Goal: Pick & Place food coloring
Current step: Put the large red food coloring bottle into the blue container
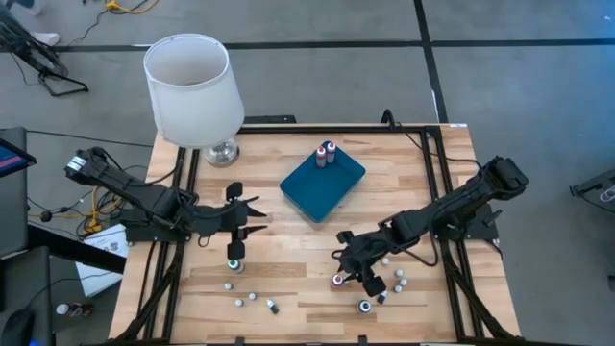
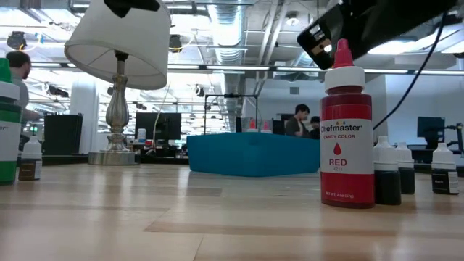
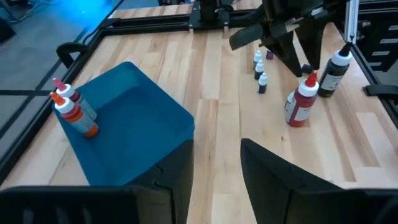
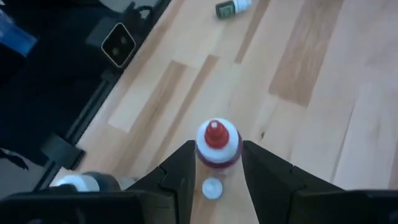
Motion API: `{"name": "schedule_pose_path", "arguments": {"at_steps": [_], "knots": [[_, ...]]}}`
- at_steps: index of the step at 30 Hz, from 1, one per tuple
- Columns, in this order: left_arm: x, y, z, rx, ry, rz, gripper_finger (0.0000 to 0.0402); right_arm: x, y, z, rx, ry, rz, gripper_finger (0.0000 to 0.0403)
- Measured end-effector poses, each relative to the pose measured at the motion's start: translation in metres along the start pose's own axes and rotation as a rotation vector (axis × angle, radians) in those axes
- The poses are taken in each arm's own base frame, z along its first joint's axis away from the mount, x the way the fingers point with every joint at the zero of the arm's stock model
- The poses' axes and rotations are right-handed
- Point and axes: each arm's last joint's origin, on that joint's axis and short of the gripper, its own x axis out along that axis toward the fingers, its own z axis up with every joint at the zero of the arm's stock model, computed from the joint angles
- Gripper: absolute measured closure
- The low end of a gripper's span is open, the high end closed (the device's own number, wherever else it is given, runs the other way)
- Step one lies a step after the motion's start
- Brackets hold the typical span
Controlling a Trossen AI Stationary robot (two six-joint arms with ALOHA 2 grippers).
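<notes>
The food coloring lies in three places around the tray (image 1: 323,182). Two bottles (image 1: 326,153) stand inside the tray at its far corner. A red bottle (image 1: 338,280) stands upright on the table (image 1: 307,240) on the near side of the tray, with the right gripper (image 1: 352,274) lowered over it. In the right wrist view we see its red cap (image 4: 214,135) between the two fingers (image 4: 180,171), which stand close on either side of the bottle; we cannot tell whether they touch it, nor whether the bottle is off the wood. Small bottles (image 1: 393,280) cluster just beside that gripper, partly hidden by the arm. More tiny ones (image 1: 251,298) are scattered near the table's front edge, too small for us to tell their colours.

The left gripper (image 1: 240,219) hovers beside the tray, on the lamp's (image 1: 195,91) side of the table, its fingers apart and holding nothing. A green-topped bottle (image 1: 233,262) stands just below it.

In the low view the red bottle (image 2: 348,130) reads "RED"; a green bottle (image 2: 7,127) is cut off at the edge.
</notes>
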Motion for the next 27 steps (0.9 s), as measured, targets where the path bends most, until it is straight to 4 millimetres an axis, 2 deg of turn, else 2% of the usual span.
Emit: {"name": "schedule_pose_path", "arguments": {"at_steps": [16,25,27], "knots": [[0.0,0.0,0.0,-0.009,0.001,0.002,0.0276,0.005,-0.003,0.004,-0.012,-0.049,0.032,0.0282],[0.0,0.0,0.0,-0.009,0.002,0.003,0.0276,0.019,-0.009,-0.003,0.013,-0.009,0.043,0.0282],[0.0,0.0,0.0,-0.008,0.004,0.003,0.0276,0.018,-0.009,0.001,0.007,-0.035,0.045,0.0282]]}}
